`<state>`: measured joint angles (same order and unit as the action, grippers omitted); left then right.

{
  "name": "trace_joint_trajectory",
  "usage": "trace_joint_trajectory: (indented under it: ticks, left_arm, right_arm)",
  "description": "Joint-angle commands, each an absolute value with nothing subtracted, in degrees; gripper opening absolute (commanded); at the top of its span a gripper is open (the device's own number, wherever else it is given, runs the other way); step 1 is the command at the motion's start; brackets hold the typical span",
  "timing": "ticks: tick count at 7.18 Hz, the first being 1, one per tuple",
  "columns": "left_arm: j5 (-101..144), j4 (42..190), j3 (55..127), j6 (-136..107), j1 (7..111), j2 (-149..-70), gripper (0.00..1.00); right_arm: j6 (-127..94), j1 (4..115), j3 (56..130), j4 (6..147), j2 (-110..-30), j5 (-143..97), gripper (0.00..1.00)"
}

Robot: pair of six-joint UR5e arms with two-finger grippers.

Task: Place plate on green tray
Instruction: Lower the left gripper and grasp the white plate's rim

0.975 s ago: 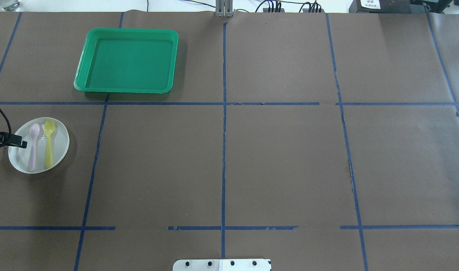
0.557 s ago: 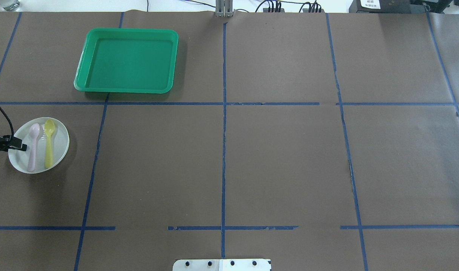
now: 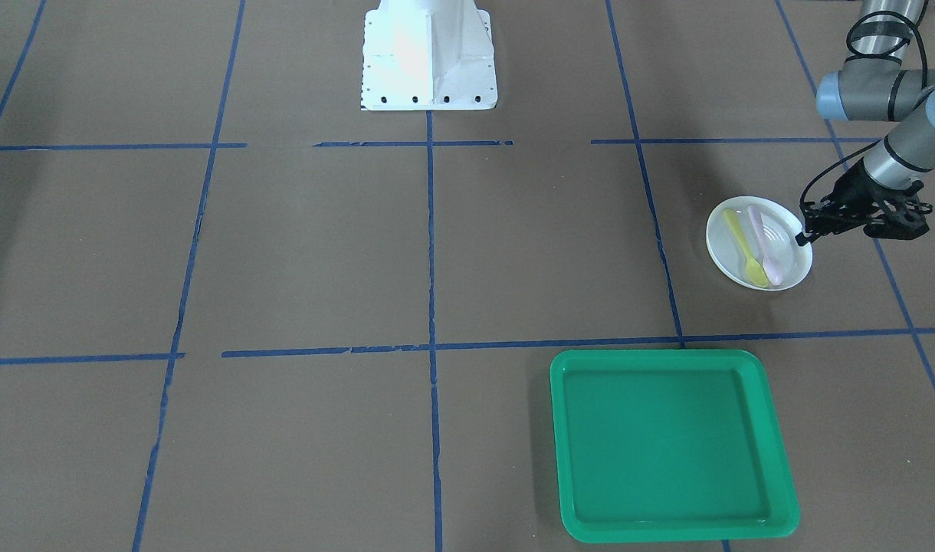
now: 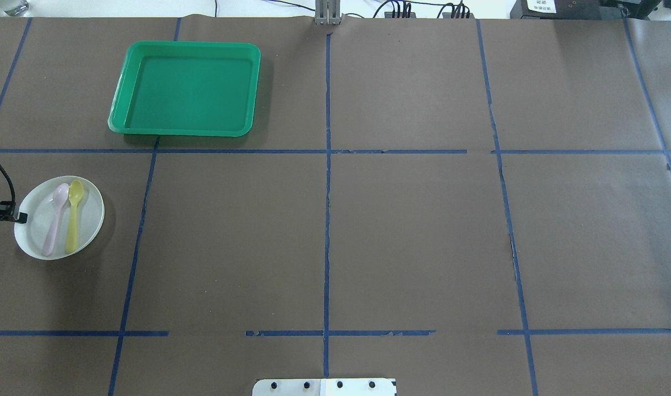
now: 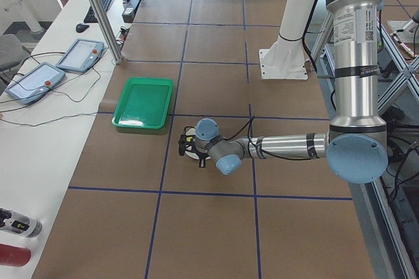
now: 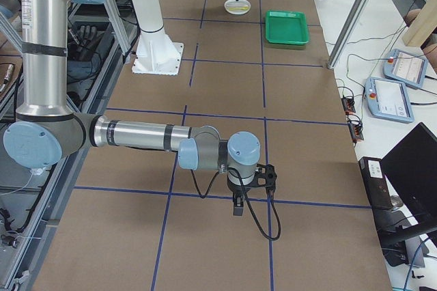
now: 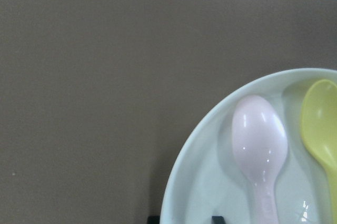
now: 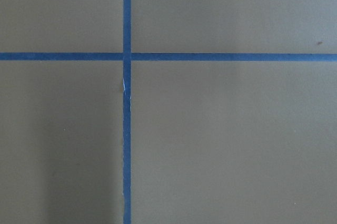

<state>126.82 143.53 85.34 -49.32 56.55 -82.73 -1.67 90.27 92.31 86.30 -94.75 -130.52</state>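
Observation:
The white plate [image 4: 91, 217] lies at the table's left side with a pink spoon [image 4: 54, 220] and a yellow spoon [image 4: 73, 217] in it. My left gripper [image 4: 22, 218] is at the plate's left rim, shut on it, with one finger inside and one outside the rim, as the left wrist view [image 7: 184, 219] shows. In the front view the gripper [image 3: 802, 237] meets the plate [image 3: 791, 257] at its right edge. The green tray [image 4: 187, 88] lies empty farther back and to the right. My right gripper [image 6: 237, 210] hangs over bare table far away; I cannot tell whether it is open.
The table is covered in brown paper with blue tape lines. The robot's white base [image 3: 429, 54] stands at the near middle edge. Cables and boxes line the far edge [image 4: 423, 10].
My left gripper has closed at the plate's left rim. The plate has shifted slightly right and toward the robot, and the spoons shifted with it.

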Motion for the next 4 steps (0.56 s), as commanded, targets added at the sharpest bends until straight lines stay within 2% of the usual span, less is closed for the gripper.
trace_joint_trajectory:
  ticks: [1,4]
  left_arm:
    - [127.7,143.2,87.4,-48.4,56.6,-81.3,0.0]
    - [142.7,142.9,87.1,-48.4,63.1,-81.8,0.0]
  right_arm:
    - [-1.7,90.3,92.4,86.3,-94.7,-130.5,1.0]
    - [-1.7,90.3,92.4,86.2,-94.7,-130.5,1.0]
